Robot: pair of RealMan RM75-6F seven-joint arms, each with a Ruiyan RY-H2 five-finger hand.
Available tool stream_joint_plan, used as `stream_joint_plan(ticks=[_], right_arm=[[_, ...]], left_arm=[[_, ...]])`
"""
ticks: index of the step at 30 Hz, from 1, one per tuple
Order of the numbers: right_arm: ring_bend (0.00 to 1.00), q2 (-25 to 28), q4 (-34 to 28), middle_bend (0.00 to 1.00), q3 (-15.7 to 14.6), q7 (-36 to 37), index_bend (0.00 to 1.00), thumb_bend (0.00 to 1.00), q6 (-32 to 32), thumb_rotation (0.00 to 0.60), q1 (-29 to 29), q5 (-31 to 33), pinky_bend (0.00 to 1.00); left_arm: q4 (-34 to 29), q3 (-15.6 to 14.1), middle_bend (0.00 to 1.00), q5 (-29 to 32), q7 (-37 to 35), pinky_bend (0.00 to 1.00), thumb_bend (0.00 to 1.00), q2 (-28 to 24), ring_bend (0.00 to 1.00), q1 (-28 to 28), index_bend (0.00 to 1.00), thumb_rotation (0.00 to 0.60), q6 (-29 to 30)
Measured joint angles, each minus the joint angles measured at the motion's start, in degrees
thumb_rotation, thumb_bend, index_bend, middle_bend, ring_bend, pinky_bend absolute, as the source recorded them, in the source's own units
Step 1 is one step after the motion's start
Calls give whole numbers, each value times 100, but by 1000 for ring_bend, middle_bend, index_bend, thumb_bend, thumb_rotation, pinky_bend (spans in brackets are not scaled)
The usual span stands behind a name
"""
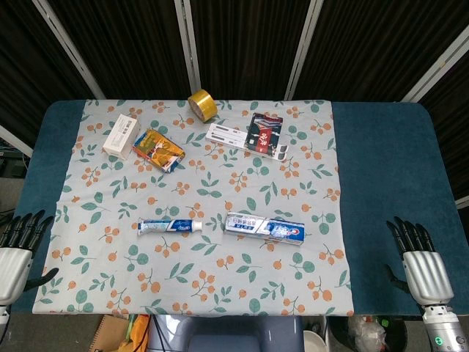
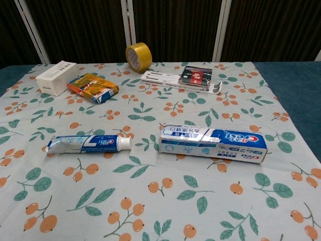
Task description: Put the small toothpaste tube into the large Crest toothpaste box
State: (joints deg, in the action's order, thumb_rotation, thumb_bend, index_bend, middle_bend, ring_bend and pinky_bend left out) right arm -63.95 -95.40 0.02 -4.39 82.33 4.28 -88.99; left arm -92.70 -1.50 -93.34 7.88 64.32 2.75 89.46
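Currently both our hands sit idle at the near table corners, fingers apart, holding nothing: left hand (image 1: 16, 253), right hand (image 1: 423, 265). Tube (image 1: 170, 226) lies mid-cloth, long axis left-right, cap pointing right at the box (image 1: 264, 228), a small gap between them. Box lies along the same line. Tube sits forward and inward of our left hand, so left looks nearer; right is closer to the box.

The left hand (image 1: 16, 257) sits low at the near left edge of the head view, fingers (image 1: 28, 224) extended and apart, holding nothing. The right hand (image 1: 423, 268) mirrors it at the near right edge, fingers (image 1: 410, 233) likewise spread and empty.
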Motion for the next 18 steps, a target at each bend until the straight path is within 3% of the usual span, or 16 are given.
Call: stream_joint_plan(ticks=[18], right_arm=[[0,13,-60,0,0,88,0,341,-14,600,13,-13,0]], left_arm=[[-92,-23,0,4,-4,0,0,-52,0,-7,0,600,-73]])
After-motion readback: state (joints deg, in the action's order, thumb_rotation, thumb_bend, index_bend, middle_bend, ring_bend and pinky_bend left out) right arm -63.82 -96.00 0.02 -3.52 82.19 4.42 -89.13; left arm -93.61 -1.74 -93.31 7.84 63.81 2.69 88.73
